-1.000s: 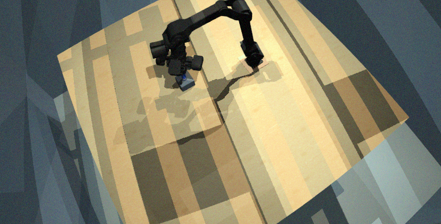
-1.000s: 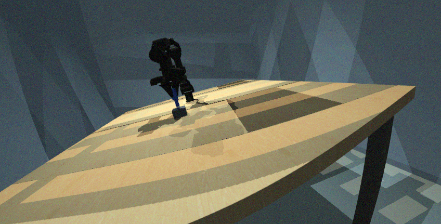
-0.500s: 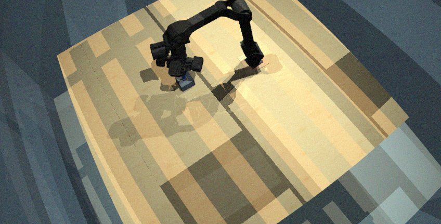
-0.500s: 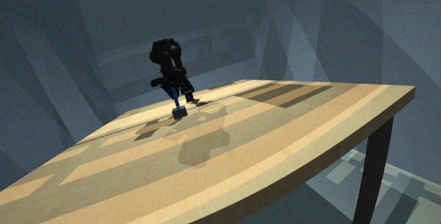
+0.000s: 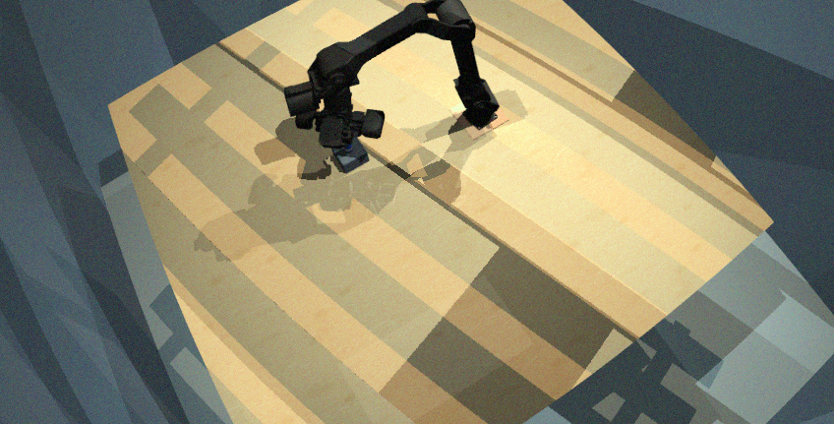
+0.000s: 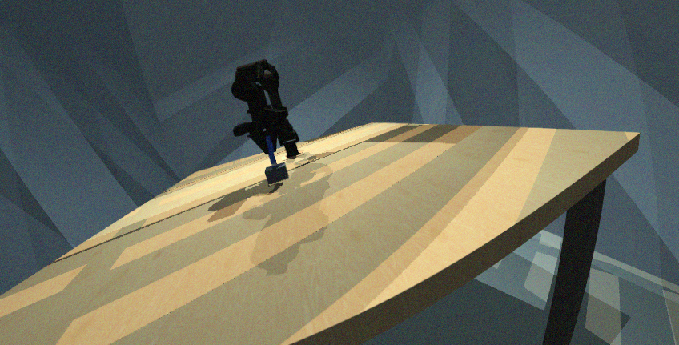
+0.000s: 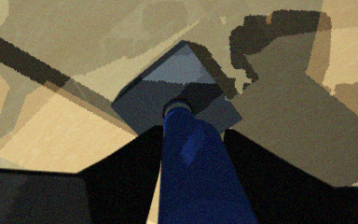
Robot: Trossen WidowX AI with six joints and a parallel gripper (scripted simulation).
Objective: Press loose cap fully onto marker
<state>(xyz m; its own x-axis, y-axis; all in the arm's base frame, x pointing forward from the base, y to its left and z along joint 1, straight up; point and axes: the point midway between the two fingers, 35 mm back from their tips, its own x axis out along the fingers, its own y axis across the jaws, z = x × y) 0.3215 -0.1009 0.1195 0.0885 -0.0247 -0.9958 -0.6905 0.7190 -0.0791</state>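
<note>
The dark blue-grey holder block sits on the table. The blue marker stands in it, in line with my gripper. My gripper points down right above the block and is shut on the blue cap. In the wrist view the cap fills the space between the black fingers, with a wider blue edge over the narrower marker. Cap and marker share one colour, so their border is hard to see. How far down the cap sits cannot be told.
The arm's base stands on the wooden table behind the block. The arm arches over from base to block. Patches of shadow lie around the block. The table's edge runs along the front right in the exterior view.
</note>
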